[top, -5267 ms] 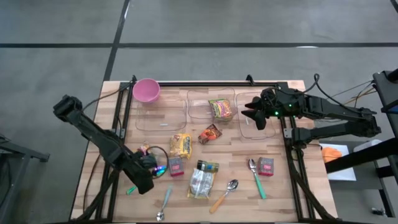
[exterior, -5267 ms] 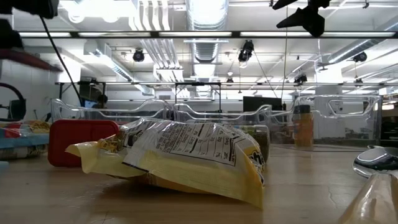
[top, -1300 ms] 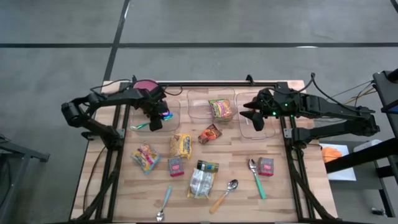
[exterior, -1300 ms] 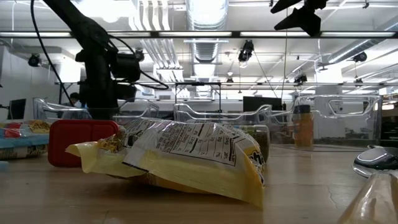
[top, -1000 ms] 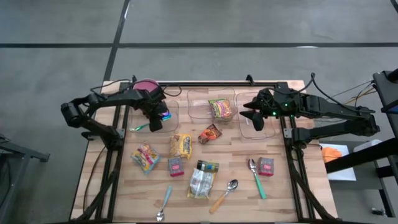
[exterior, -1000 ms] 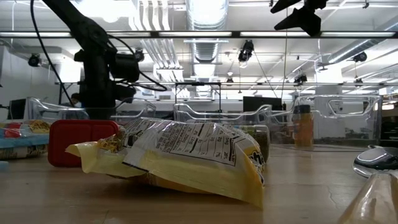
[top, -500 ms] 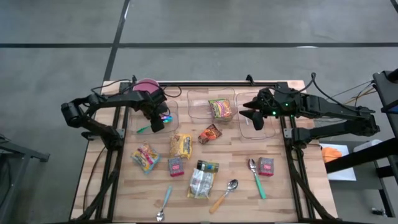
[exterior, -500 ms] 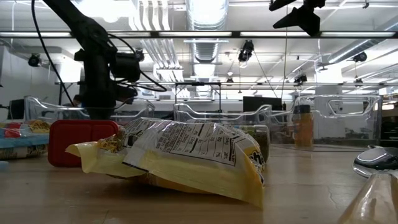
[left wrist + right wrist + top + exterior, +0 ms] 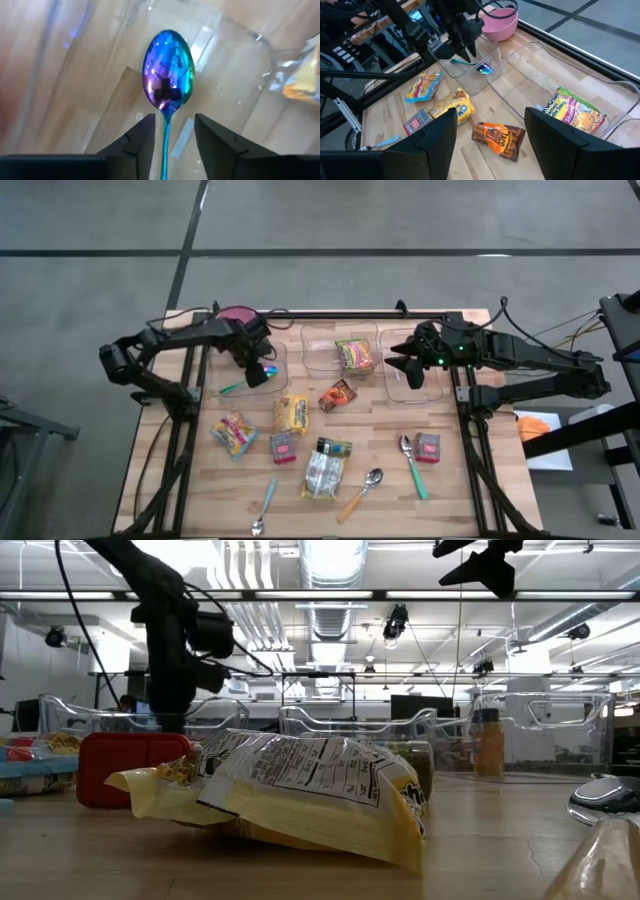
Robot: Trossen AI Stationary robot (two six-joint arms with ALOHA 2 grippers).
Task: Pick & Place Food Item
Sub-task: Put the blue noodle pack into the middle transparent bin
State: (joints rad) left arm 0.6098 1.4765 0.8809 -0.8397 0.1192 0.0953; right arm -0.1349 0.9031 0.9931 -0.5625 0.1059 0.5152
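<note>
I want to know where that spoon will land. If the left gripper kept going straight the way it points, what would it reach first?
Probably the floor of the clear bin. The left gripper points down into it, and the iridescent spoon between its fingers would likely touch first. Depth is hard to judge.

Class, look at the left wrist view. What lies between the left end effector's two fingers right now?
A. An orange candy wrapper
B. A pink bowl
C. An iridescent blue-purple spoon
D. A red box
C. The left wrist view shows the iridescent spoon with its handle running down between the left end effector fingers, its bowl over the clear container.
</note>
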